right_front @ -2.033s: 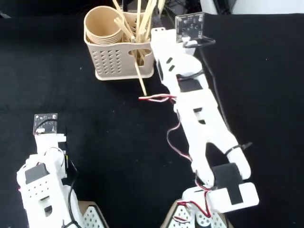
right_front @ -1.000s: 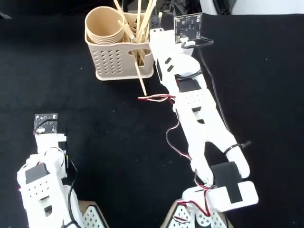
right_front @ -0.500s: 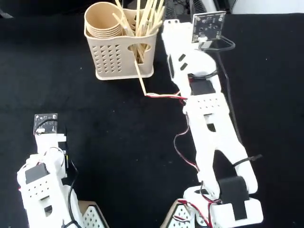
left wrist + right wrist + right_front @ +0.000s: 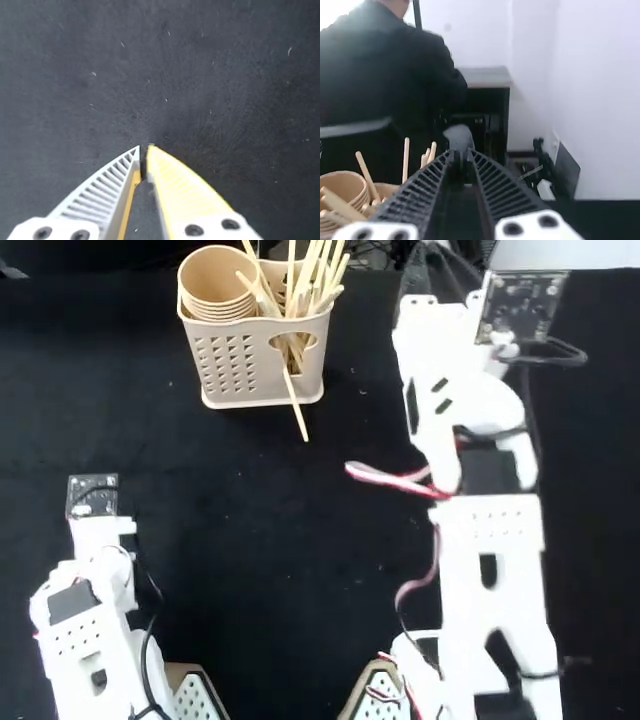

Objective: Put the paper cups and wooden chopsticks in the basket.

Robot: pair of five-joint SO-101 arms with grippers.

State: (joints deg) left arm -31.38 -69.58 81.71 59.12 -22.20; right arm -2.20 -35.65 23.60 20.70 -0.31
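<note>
Beyond the right gripper (image 4: pixel 460 154), closed and empty, paper cups (image 4: pixel 218 288) and chopsticks (image 4: pixel 305 280) fill the basket (image 4: pixel 240 365). One stick (image 4: pixel 296 408) seemingly pokes out its side and wants tucking in. The left gripper (image 4: pixel 145 149) is likewise closed.

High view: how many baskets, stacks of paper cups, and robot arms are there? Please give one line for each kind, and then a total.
Basket: 1
Stack of paper cups: 1
Robot arms: 2, the left arm and the right arm
Total: 4

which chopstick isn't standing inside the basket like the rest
The chopstick poking out through the basket's handle hole, tip on the table; the others stand inside.
</note>
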